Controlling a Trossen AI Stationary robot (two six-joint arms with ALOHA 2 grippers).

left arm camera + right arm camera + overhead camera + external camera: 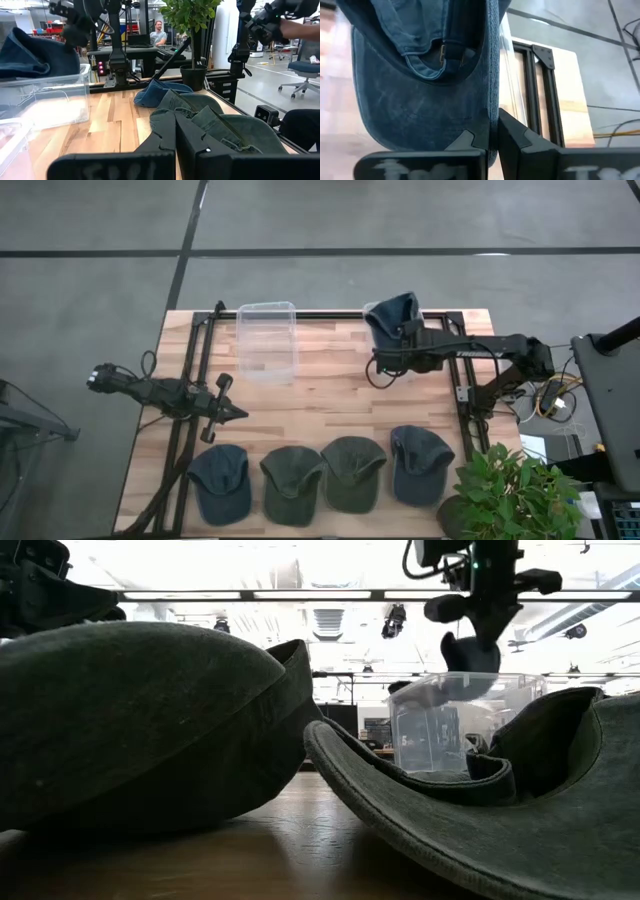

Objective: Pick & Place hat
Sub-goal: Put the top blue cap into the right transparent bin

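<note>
Right pincer [408, 332] is clamped on the blue hat [391, 315], which hangs right over the clear bin [393, 340] below it, so the drop is basically straight down. Left pincer [228, 413] sits closed, well away near the bench's [330, 400] left side. Right wrist view shows the brim pinched edge-on; overhead hides that.

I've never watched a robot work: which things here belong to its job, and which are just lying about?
Part of the job:
- blue denim cap, clamped in the right gripper
- two clear plastic bins
- four dark caps in a row

Lying about:
- potted green plant
- idle left gripper
</note>
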